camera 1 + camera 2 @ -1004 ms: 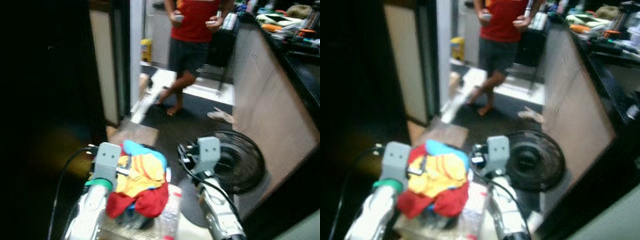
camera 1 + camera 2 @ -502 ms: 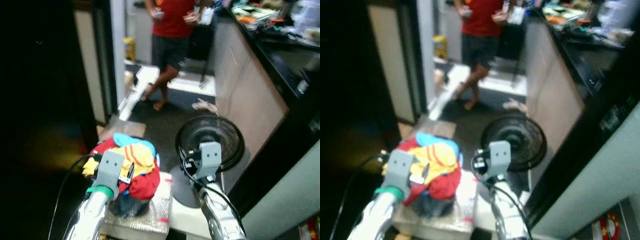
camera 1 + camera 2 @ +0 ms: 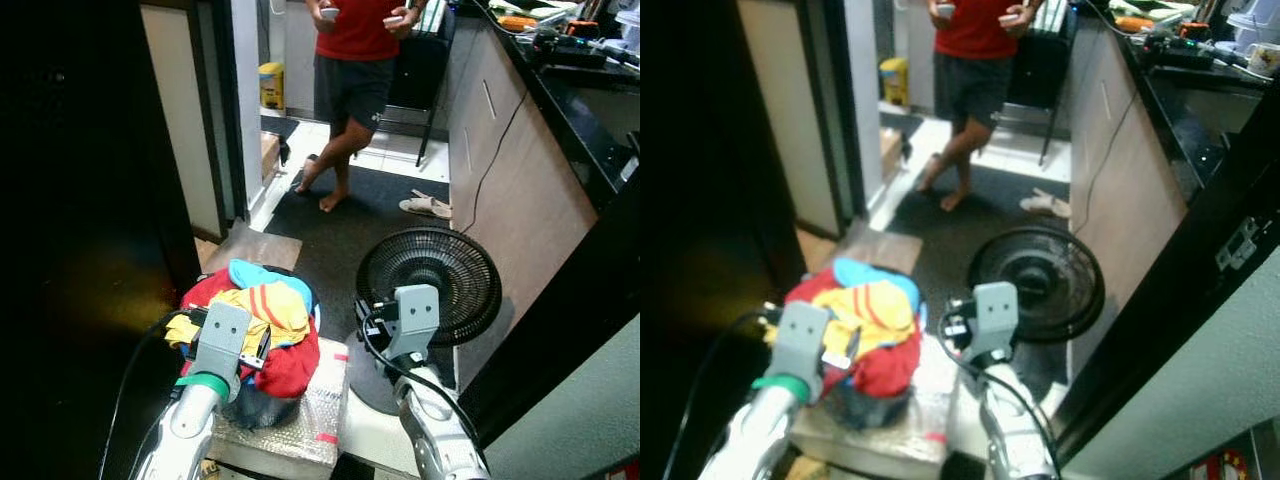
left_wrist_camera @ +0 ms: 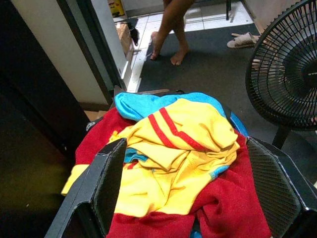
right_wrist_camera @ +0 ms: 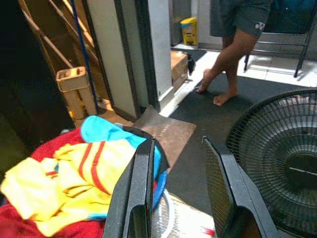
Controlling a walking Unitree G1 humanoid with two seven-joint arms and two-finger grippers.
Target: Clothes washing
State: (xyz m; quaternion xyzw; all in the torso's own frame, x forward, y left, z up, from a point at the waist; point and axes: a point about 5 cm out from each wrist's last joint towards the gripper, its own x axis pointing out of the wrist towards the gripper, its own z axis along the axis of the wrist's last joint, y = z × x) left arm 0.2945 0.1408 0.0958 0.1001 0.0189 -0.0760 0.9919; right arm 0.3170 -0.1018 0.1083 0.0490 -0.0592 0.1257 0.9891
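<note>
A heap of clothes (image 3: pixel 262 318), red, yellow with red stripes and light blue, lies in a dark basket (image 5: pixel 146 137) on a bubble-wrapped box (image 3: pixel 298 430) right in front of me. In the left wrist view my left gripper (image 4: pixel 184 144) is open wide, its black fingers (image 4: pixel 106 183) on either side of the near part of the heap. My right gripper (image 5: pixel 178 144) is open with nothing between its fingers, just right of the basket and pointing at the floor mat.
A black floor fan (image 3: pixel 430 285) stands close on the right. A person (image 3: pixel 352 80) in a red shirt stands barefoot on the dark mat (image 3: pixel 360 225) ahead. A long counter (image 3: pixel 520 190) runs along the right, a door frame (image 3: pixel 190 150) along the left. Sandals (image 3: pixel 425 205) lie by the counter.
The camera has shifted and the picture has sharpened. Both arms keep the same place beside the clothes heap. The person has kept their legs crossed.
</note>
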